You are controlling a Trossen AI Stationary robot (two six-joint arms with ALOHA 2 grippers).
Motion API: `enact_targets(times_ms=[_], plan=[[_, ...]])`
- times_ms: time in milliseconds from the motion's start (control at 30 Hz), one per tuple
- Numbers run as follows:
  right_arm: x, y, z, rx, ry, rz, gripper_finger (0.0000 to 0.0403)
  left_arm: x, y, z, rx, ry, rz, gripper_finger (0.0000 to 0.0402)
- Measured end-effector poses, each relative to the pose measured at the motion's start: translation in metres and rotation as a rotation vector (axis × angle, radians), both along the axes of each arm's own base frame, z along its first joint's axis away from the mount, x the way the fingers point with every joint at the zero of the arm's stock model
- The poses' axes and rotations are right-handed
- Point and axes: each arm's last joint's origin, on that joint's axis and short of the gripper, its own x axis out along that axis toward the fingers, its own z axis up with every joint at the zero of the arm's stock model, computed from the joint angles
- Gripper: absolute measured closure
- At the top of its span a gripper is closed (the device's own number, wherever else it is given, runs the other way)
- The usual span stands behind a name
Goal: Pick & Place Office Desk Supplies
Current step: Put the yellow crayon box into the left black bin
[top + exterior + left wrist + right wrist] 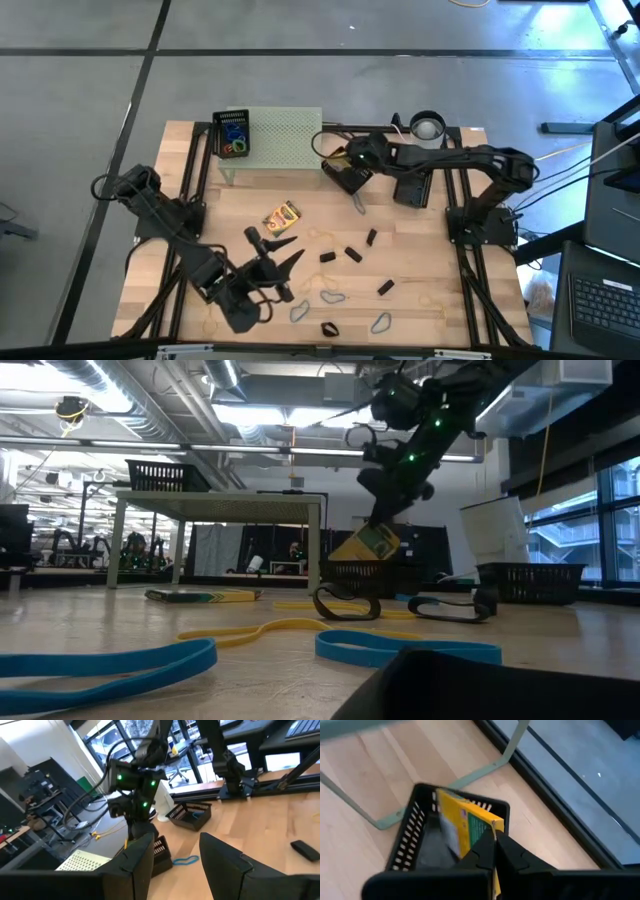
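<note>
Right hand (492, 851) clamped on yellow crayon box (465, 827), poised over small black basket (410, 837) beside green stand (280, 135). Placing step apparently under way; next, lower and release. Left hand (285, 252) partly open above bench (420, 250), second crayon box (281, 216) close by.

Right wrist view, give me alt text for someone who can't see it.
The right gripper holds a yellow crayon box tilted over a black slotted basket on the wooden table. A leg of the pale green stand crosses behind the basket.
</note>
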Motion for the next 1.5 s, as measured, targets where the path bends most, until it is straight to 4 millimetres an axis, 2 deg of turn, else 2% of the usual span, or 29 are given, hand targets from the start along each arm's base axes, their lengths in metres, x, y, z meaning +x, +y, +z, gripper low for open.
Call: enact_targets(times_ms=[200,367,600,800,933,1067,1300,1500], plan=[[0.002,0.000,-0.005,0.003,0.015,0.000,0.0394,-0.004,-0.004,0.000,-0.004,-0.021,0.000,0.0249],[0.002,0.000,-0.005,0.005,0.015,0.001,0.0369,-0.003,-0.003,0.000,-0.018,-0.032,0.007,0.0249],[0.002,0.000,-0.005,0.007,0.019,0.013,0.0295,0.004,0.006,0.000,-0.075,-0.062,0.035,0.0249],[0.000,0.002,-0.005,0.004,0.050,0.036,0.0223,0.015,0.016,-0.004,-0.163,0.023,-0.044,0.0249],[-0.007,0.006,0.002,0.050,0.058,0.074,0.0194,0.019,0.027,-0.010,-0.211,0.067,-0.032,0.0249],[-0.016,0.013,0.018,0.126,0.023,0.143,0.0189,0.020,0.040,-0.017,-0.246,0.128,0.006,0.0249],[-0.036,0.023,0.051,0.163,-0.067,0.197,0.0206,0.019,0.064,-0.028,-0.358,0.244,0.092,0.0249],[-0.042,0.033,0.063,0.248,-0.140,0.230,0.0223,0.012,0.080,-0.040,-0.493,0.390,0.172,0.0249]])
